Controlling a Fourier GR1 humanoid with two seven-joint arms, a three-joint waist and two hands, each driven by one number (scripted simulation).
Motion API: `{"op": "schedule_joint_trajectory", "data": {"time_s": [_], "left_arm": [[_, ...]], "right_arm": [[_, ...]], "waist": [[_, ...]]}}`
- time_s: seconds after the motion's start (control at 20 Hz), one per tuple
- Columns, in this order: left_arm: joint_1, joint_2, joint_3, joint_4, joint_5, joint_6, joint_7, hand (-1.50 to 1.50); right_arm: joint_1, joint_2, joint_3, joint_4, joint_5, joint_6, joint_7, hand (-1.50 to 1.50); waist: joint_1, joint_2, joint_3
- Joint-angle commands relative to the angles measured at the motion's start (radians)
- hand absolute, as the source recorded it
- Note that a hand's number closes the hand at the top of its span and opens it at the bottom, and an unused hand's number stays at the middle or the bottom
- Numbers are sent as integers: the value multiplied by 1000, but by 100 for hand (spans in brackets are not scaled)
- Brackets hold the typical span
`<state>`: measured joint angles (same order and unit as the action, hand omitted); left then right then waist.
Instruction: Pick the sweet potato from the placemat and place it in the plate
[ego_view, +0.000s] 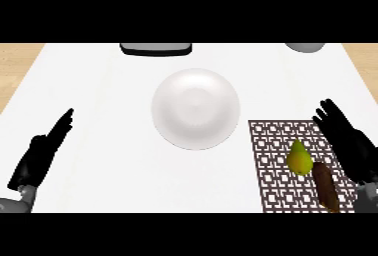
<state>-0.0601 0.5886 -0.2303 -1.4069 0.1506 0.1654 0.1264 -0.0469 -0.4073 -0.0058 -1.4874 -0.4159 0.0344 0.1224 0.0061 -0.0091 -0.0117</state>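
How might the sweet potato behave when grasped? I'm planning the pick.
The sweet potato is long, narrow and rounded, so it will probably roll sideways if nudged. It looks solid, so likely stiff, not floppy. It lies close to the pear on the placemat, so the right hand may bump the pear too.

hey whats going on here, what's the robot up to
A robot stands at a white counter with nothing picked up yet. A brown sweet potato lies on a patterned placemat next to a yellow-green pear. The right hand is open at the placemat's right edge, close to the sweet potato but not holding it. The white plate in the middle has nothing on it. The left hand rests open at the left.
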Motion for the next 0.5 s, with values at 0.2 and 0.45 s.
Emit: {"op": "schedule_joint_trajectory", "data": {"time_s": [0.2,0.45], "left_arm": [[78,6,74,-43,-83,93,-215,0],[109,-20,72,-42,-64,103,-202,0]], "right_arm": [[-10,78,-45,-228,119,-222,-108,-150],[102,14,-86,-283,504,-507,-305,-150]], "waist": [[-1,-2,10],[-38,-11,8]]}}
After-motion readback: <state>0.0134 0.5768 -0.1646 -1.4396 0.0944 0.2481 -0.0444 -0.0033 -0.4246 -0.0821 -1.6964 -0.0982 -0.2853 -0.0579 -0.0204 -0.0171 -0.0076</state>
